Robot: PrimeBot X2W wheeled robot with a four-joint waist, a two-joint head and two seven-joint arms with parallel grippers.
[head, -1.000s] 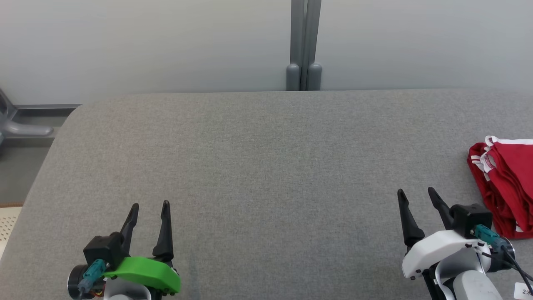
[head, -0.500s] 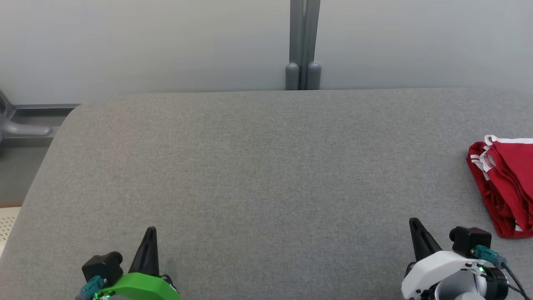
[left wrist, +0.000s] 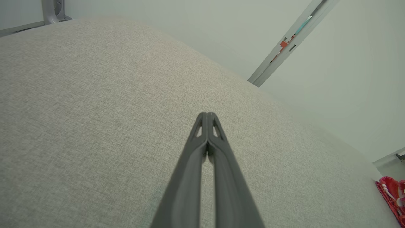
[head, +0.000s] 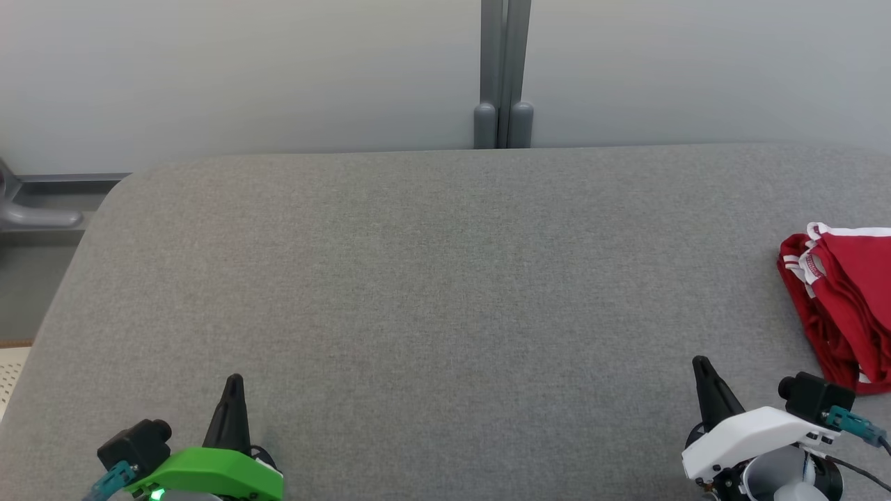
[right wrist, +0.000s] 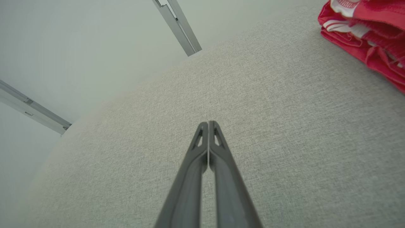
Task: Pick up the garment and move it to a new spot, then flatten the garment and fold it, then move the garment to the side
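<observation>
Head view, nearest first: left end effector [head: 234, 381] at 7 o'clock with a green shell [head: 209, 473] behind it. Its two dark fingers are pressed together into one spike, clenched on nothing, tip pointing to 12 o'clock over bare grey fabric. Right end effector [head: 699, 362] is at 5 o'clock with a white shell [head: 745, 431]. It is likewise clenched with nothing between the fingers, tip leaning a little toward 11 o'clock. Both wrist views agree: each finger pair meets at the tips, a thin slit shows lower down, and bench cloth lies beyond. Cannot tell whether the tips touch the cloth or hover. Bench [head: 431, 278]: grey woven cover, rounded corner at 10 o'clock, wide bare middle. Garment [head: 842, 292]: red with white trim, folded in a layered stack on the bench at 3 o'clock, cut off by the frame edge. It lies near the right end effector, toward 1 o'clock from it, apart and not touching. The left wrist view catches a red sliver of it at 4 o'clock, well apart from the left end effector. The right wrist view has it at 1 o'clock. Farther back: pale wall [head: 243, 69] behind the bench, grey double post [head: 502, 69] at 12 o'clock, grey metal bracket [head: 35, 217] at 9 o'clock off the bench.
</observation>
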